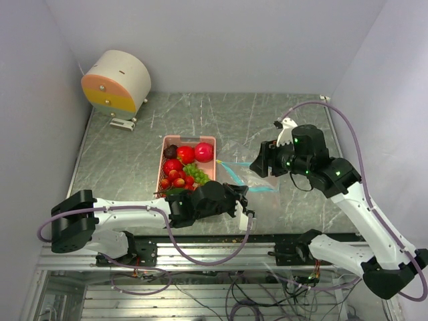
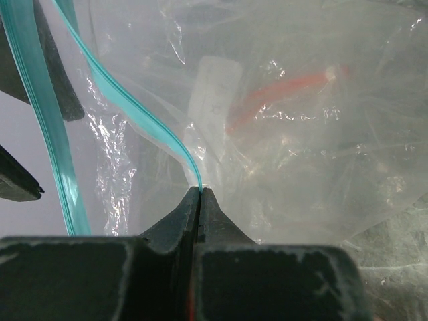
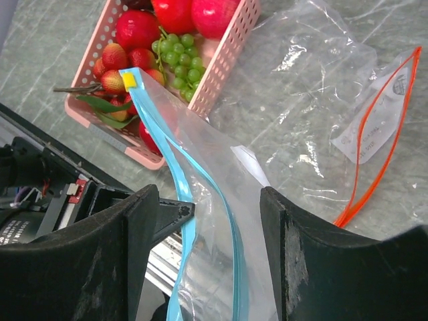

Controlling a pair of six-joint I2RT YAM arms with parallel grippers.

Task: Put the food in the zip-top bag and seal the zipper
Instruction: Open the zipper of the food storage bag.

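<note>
The food [image 1: 186,167], red apple balls [image 3: 137,27], green grapes [image 3: 177,57] and small red fruits, lies in the pink tray [image 1: 165,144] [image 3: 221,67]. The clear zip-top bag [image 1: 249,175] [image 3: 221,167] has a blue zipper with a yellow slider [image 3: 129,79] and is held up off the table right of the tray. My left gripper [image 1: 242,200] [image 2: 199,190] is shut on one blue zipper strip. My right gripper [image 1: 262,160] [image 3: 208,200] stands open, its fingers either side of the bag's mouth, not touching it. No food shows in the bag.
A second clear bag with an orange zipper [image 3: 374,134] lies flat on the table to the right, also visible through the held bag [image 2: 281,90]. A round cream and orange device [image 1: 117,81] stands at the back left. The metal rail [image 1: 221,251] runs along the near edge.
</note>
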